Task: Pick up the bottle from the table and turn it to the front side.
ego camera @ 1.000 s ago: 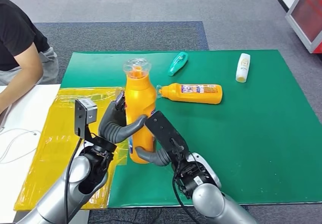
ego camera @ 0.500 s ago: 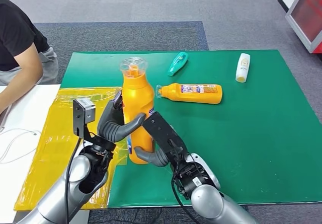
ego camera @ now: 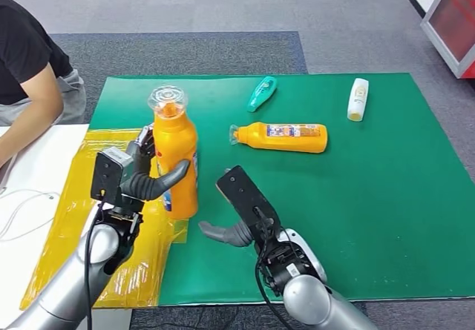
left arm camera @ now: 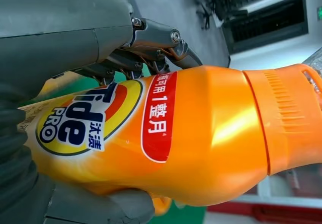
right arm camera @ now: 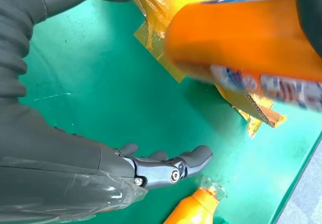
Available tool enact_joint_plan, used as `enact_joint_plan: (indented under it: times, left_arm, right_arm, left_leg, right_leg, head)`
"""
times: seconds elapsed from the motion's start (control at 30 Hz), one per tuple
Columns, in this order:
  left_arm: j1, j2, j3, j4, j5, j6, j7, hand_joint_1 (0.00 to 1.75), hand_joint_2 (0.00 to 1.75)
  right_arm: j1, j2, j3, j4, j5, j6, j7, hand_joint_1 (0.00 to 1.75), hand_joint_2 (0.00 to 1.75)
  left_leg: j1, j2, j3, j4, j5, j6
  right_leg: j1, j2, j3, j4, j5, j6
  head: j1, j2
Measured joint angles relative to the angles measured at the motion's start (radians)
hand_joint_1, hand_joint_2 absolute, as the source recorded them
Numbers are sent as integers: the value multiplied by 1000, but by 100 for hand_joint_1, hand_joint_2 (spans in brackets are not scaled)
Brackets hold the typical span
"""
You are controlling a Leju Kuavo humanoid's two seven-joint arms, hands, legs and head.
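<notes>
Left hand [ego camera: 147, 184] grips the upright orange bottle [ego camera: 174, 156] above the desk's yellow sheet [ego camera: 67, 233], right hand [ego camera: 242, 210] empty with fingers spread; glossy bottle could slip while turning.

The bottle [ego camera: 174, 159] is a fat orange detergent bottle with a clear cap on top and a round yellow-and-blue label plus a red tag with white characters [left arm camera: 155, 116]. It stands upright over the green mat's left edge, beside the yellow sheet.
</notes>
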Motion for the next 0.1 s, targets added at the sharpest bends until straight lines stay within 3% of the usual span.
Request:
enact_joint_plan:
  times: [0.1]
  left_arm:
    - [0, 18, 23, 4, -44, -19, 11, 175, 175]
  right_arm:
    - [7, 2, -9, -3, -2, 3, 0, 0, 175]
  left_leg:
    - [0, 0, 0, 0, 0, 0]
  right_leg:
    - [0, 0, 0, 0, 0, 0]
  head:
    - [0, 0]
